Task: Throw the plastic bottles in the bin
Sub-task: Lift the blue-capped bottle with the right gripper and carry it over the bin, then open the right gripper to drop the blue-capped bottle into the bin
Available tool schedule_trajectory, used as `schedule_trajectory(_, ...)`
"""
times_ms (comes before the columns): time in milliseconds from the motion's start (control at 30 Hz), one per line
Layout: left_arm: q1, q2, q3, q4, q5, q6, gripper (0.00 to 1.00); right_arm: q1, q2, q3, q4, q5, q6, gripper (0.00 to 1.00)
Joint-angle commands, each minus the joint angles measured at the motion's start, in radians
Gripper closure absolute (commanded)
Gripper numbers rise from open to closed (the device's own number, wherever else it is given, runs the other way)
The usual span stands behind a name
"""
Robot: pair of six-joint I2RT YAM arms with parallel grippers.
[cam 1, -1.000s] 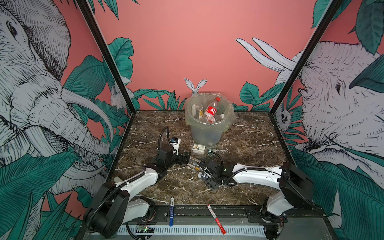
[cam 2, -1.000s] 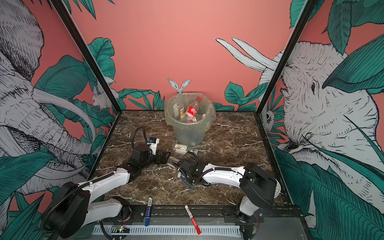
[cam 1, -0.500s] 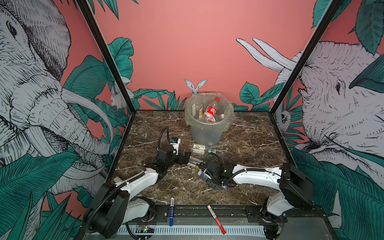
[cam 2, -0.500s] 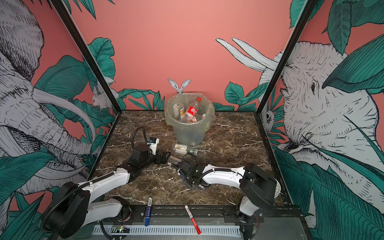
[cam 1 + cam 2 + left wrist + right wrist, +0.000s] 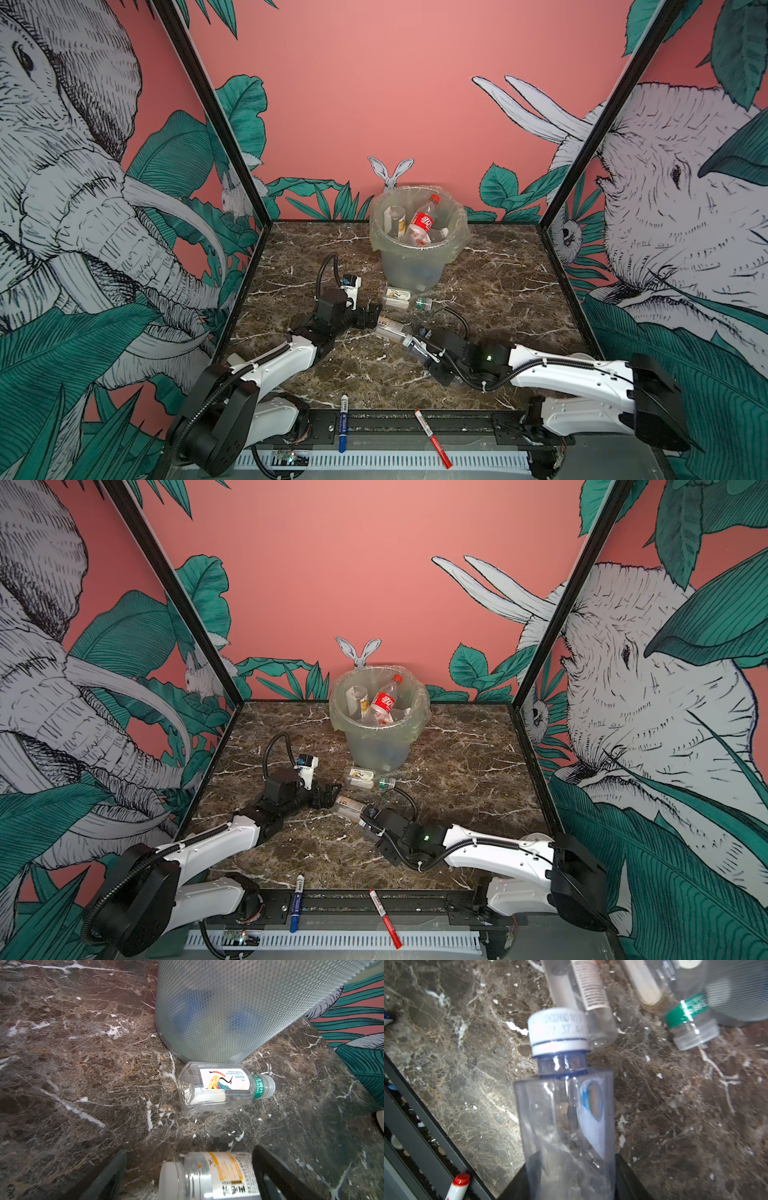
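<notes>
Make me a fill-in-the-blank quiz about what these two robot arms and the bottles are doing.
The right tool grips a clear bottle with a ___ cap.
The jaws of the left tool stand ___ around a second bottle.
The topmost bottle in the bin has a ___ cap.
Missing words: white; open; red.

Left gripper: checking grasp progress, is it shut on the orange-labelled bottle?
No, the left gripper stands open, the orange-labelled bottle lying between its jaws.

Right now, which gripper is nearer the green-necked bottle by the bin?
Left. The left gripper is open just short of the green-necked bottle; the right gripper, shut on a blue-necked bottle, is farther toward the front.
</notes>
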Motion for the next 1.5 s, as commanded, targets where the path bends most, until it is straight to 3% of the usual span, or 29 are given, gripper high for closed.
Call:
schedule_trajectory(0, 0.006, -0.012, -0.006, 0.008, 0.002, -0.012, 0.05, 0.003, -0.085, -0.042, 0.041, 0.129, 0.071, 0.48)
schedule_trajectory(367, 0.006, -0.007, -0.009, 0.014, 0.007, -0.015, 0.05, 0.004, -0.408, -0.144, 0.044, 0.397, 0.177, 0.49)
schedule_trajectory(567, 0.008, 0.008, -0.006, 0.026, 0.014, -0.021, 0.05, 0.001, -0.42, 0.006, 0.017, 0.488, 0.08, 0.47)
schedule_trajectory(700, 0.006, 0.03, -0.001, 0.035, 0.025, -0.028, 0.05, -0.068, -0.24, 0.307, 0.004, 0.464, -0.076, 0.46)
schedule_trajectory(833, 0.005, 0.034, 0.001, 0.037, 0.03, -0.03, 0.05, -0.259, 0.035, 0.754, -0.042, 0.283, -0.141, 0.45)
schedule_trajectory(867, 0.004, 0.033, 0.002, 0.034, 0.028, -0.029, 0.05, -0.305, 0.108, 0.857, -0.053, 0.245, -0.147, 0.41)
schedule_trajectory(967, 0.005, 0.027, 0.002, 0.029, 0.023, -0.025, 0.05, -0.434, 0.377, 1.256, -0.161, 0.088, -0.14, 0.04)
schedule_trajectory(1033, 0.007, 0.02, 0.003, 0.019, 0.015, -0.02, 0.05, -0.483, 0.559, 1.53, -0.258, 0.05, -0.13, 0.01)
schedule_trajectory(1167, 0.009, -0.016, -0.003, -0.001, 0.005, -0.011, 0.05, -0.531, 0.732, 1.839, -0.413, 0.09, -0.12, 0.01)
schedule_trajectory(1233, 0.012, -0.034, -0.009, -0.01, -0.001, -0.011, 0.05, -0.533, 0.707, 1.794, -0.409, 0.097, -0.123, 0.01)
schedule_trajectory(1333, 0.013, -0.043, -0.012, -0.011, 0.0, -0.013, 0.05, -0.533, 0.554, 1.498, -0.246, 0.078, -0.119, 0.01)
schedule_trajectory(1467, 0.013, -0.038, -0.01, -0.003, 0.007, -0.017, 0.05, -0.533, 0.37, 1.246, -0.136, 0.072, -0.099, 0.01)
